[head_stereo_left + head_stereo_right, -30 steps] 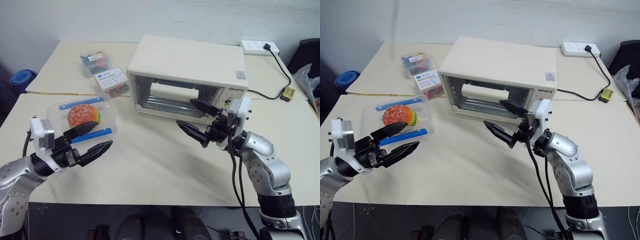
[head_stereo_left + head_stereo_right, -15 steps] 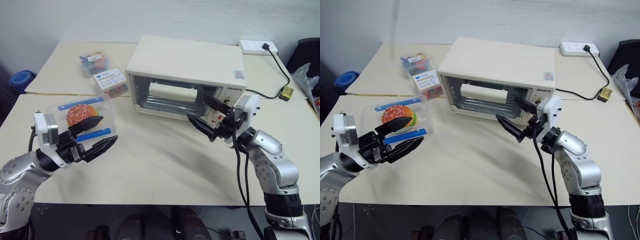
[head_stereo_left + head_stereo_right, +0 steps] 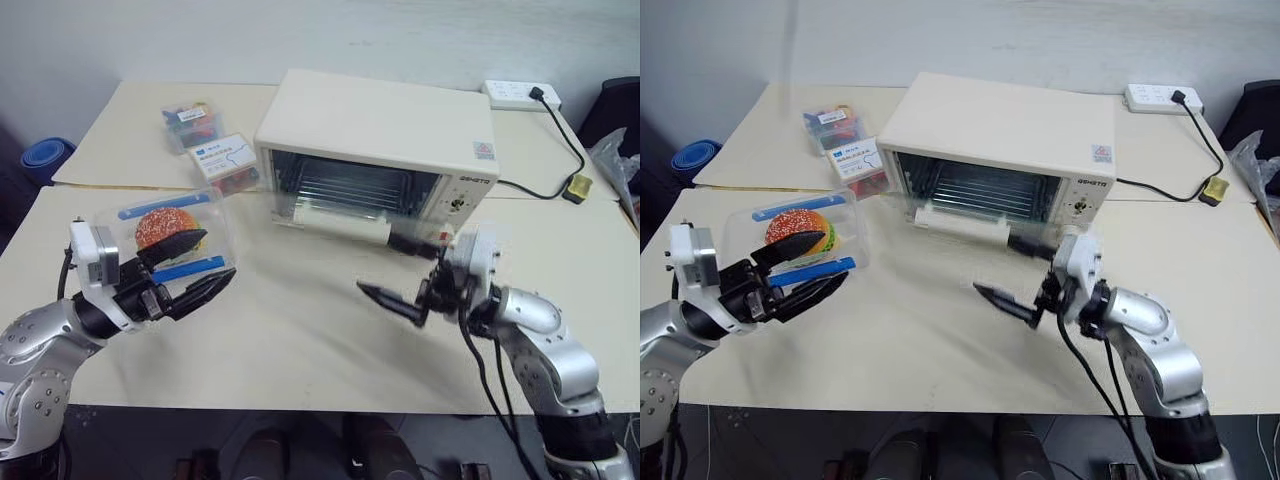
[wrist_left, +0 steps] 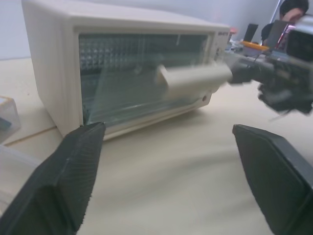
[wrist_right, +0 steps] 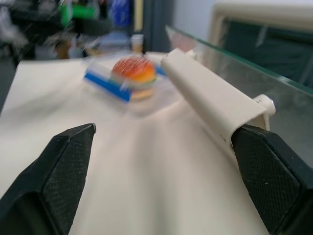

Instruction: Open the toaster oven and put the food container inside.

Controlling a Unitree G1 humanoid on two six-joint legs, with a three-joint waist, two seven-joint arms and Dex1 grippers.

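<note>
Two claws are in play. The toaster oven [image 3: 375,160] is seen with its glass door [image 5: 254,73] swung partway down; the white bar handle [image 3: 340,221] is caught by the upper finger of the right claw [image 3: 405,275], whose lower finger hangs free over the desk [image 3: 300,340]. That claw is spread wide, hooking rather than pinching, probably so the door can be dragged down about its bottom hinge. The food container [image 3: 172,237] rests on the desk near the left edge, well apart from the oven, likely kept clear of the door's swing. The left claw [image 3: 195,270] hovers open and empty above the desk, with the container outside its fingers. Door judged not fully open; insertion not yet begun. Small clear boxes [image 3: 210,145] sit untouched behind.
</note>
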